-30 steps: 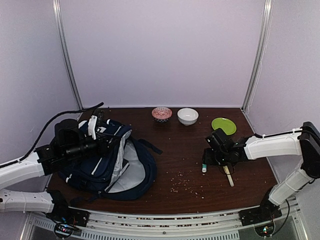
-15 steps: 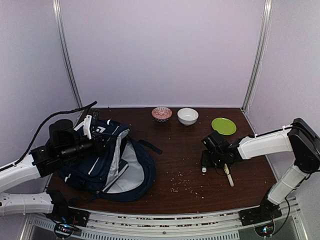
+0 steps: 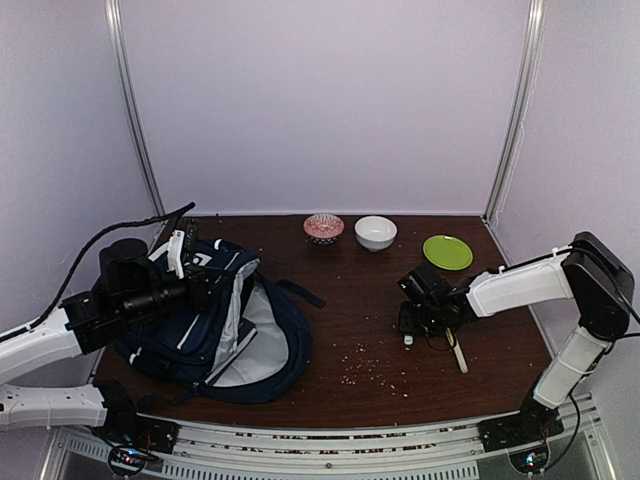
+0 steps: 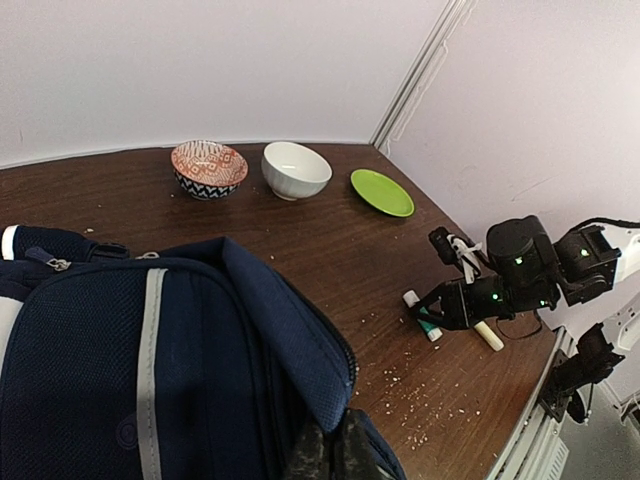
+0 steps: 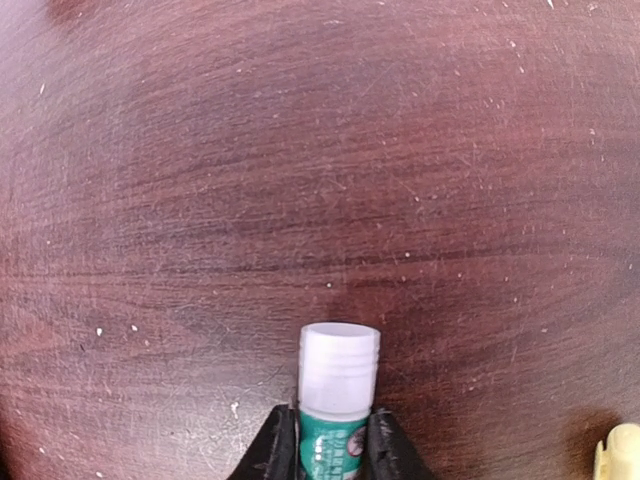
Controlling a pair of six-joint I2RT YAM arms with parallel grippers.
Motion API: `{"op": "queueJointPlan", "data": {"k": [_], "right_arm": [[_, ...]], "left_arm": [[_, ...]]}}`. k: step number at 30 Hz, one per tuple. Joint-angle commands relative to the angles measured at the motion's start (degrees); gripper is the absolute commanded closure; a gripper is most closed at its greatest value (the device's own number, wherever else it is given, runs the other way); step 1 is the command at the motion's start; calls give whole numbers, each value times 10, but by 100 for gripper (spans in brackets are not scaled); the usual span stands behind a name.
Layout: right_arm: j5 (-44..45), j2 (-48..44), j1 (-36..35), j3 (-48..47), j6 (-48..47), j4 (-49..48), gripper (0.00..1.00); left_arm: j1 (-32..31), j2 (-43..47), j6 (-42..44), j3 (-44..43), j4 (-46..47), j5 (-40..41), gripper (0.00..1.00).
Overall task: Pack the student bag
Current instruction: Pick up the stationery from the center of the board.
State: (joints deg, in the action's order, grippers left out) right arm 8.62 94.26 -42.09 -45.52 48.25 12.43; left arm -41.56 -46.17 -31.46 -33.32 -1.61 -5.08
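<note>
The left gripper is clamped tight on the rim of the large navy-blue fabric backpack with white stripe and grey lining, propping its mouth open directly below the fingers. The right gripper is closed on a small green tube with a white ribbed cap, which lies on the brown wooden table. Packing looks barely begun: nothing shows on the visible lining, and the tube and probably the pale wooden stick just beside that gripper are not yet in

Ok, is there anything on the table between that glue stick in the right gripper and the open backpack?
Nothing visible does. Between the glue stick and the student bag, the table is bare apart from scattered crumbs, which lie flat nearer the front edge.
</note>
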Motion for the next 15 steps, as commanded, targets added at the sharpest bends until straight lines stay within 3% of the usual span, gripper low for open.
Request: {"op": "queueJointPlan", "data": {"k": [1, 9, 15], "right_arm": [[2, 5, 0, -3, 3, 15, 80], [9, -21, 0, 9, 0, 28, 90], [19, -97, -17, -3, -13, 67, 93]], "left_arm": [[7, 13, -1, -7, 20, 17, 100], [7, 14, -1, -7, 19, 17, 100], [7, 18, 6, -22, 5, 19, 100]]}}
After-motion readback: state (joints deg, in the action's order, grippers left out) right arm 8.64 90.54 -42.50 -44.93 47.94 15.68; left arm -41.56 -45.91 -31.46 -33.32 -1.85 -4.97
